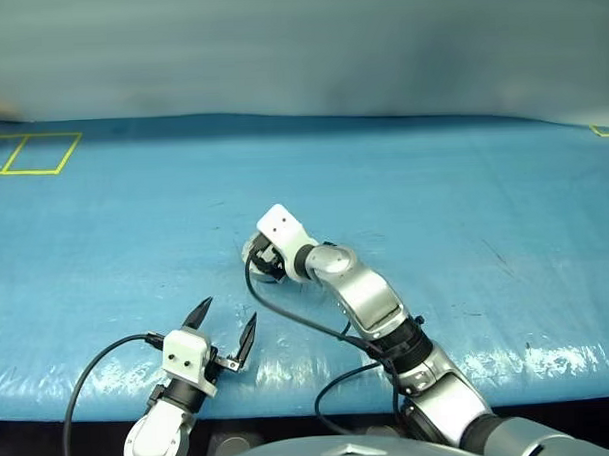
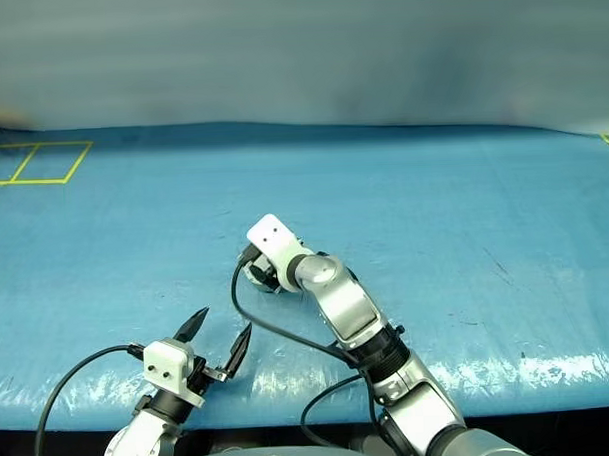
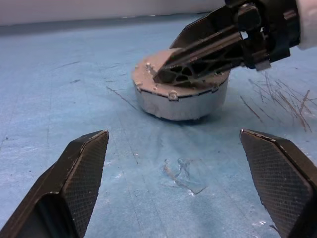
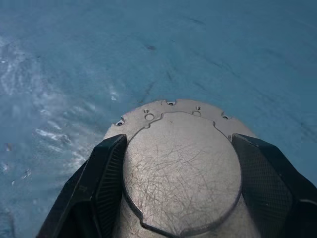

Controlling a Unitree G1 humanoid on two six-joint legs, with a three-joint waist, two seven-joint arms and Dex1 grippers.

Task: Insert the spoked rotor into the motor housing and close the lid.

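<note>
The motor housing (image 3: 178, 101) sits flat on the blue table top, its lid (image 4: 181, 168) lying closed over it with the smooth, scratched outer face up. My right gripper (image 1: 261, 258) reaches down onto it from the near right. Its two black fingers (image 4: 106, 183) hug the lid's opposite edges, shut on it. The spoked rotor is hidden. My left gripper (image 1: 228, 326) hovers near the table's front edge, a short way in front of the housing and to its left, open and holding nothing.
The table is covered in a wrinkled blue sheet (image 1: 464, 202). Yellow tape squares (image 1: 32, 152) mark the far left corner, and more tape (image 1: 606, 130) shows at the far right. Black cables (image 1: 287, 314) loop along my right forearm above the front edge.
</note>
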